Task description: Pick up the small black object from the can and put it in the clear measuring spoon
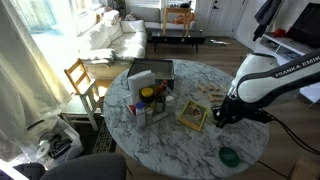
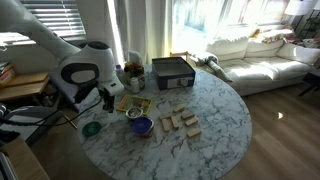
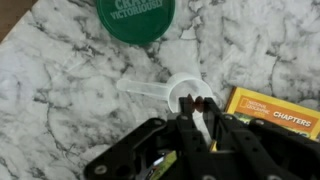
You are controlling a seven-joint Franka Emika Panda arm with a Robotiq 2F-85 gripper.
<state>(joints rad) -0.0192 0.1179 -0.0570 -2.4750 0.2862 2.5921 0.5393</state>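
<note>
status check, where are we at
Gripper shut above clear spoon. Seemingly pinching small black object. Nearby green lid, book not blocking.

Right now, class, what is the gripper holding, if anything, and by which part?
A small black object seems pinched at the tips of the fingers, above the bowl of the clear measuring spoon; it is too small to tell which part.

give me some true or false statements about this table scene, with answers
1. The lid is green. True.
2. The table is plain wood. False: its top is marble-patterned.
3. The spoon lies beside the book. True.
4. The pincer is over the cup. False: it is at the spoon's bowl, away from the cup.
</note>
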